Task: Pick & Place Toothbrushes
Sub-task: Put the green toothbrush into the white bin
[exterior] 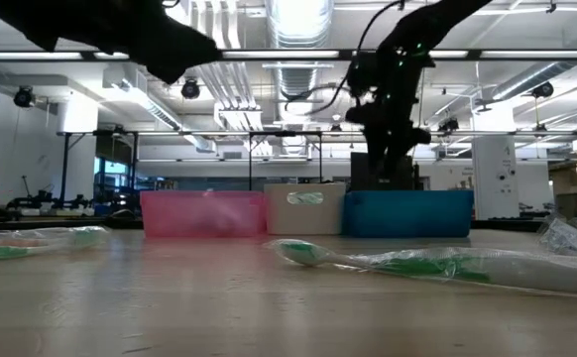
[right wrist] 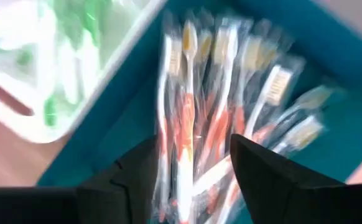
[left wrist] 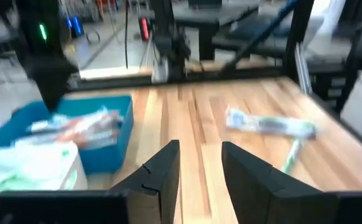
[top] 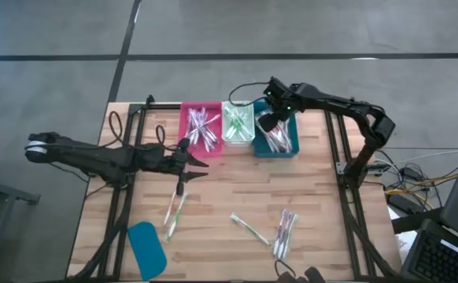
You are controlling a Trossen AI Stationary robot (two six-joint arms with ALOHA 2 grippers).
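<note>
- Looking straight down, the high view showed the right gripper point(top: 270, 118) hanging over the blue bin point(top: 276, 135) at about one o'clock on the table point(top: 237, 189), with the white bin point(top: 238, 126) and pink bin point(top: 201, 130) lined up beside it toward eleven o'clock.
- Only the right wrist view gave the contents clearly: orange-accented toothbrushes point(right wrist: 199, 124) lay packed in the blue bin, and the right gripper's fingers point(right wrist: 262, 168) stood spread apart above them, released, with nothing between them.
- That same view caught green-accented brushes in the white bin at its edge.
- The left gripper point(top: 196, 163) reached toward the table's centre, just short of the pink bin, at about ten o'clock.
- The left wrist view showed its fingers point(left wrist: 165, 171) parted with bare wood between them, gripping nothing; it also showed a wrapped toothbrush point(left wrist: 269, 124) lying on the boards farther off.
- The high view showed loose brushes scattered toward six o'clock, a pair just beneath the left gripper, and a teal lid point(top: 146, 248) near seven o'clock.
- The low view added a green-accented wrapped brush point(exterior: 417, 263) lying close to the camera, with all three bins standing in a row behind it.
</note>
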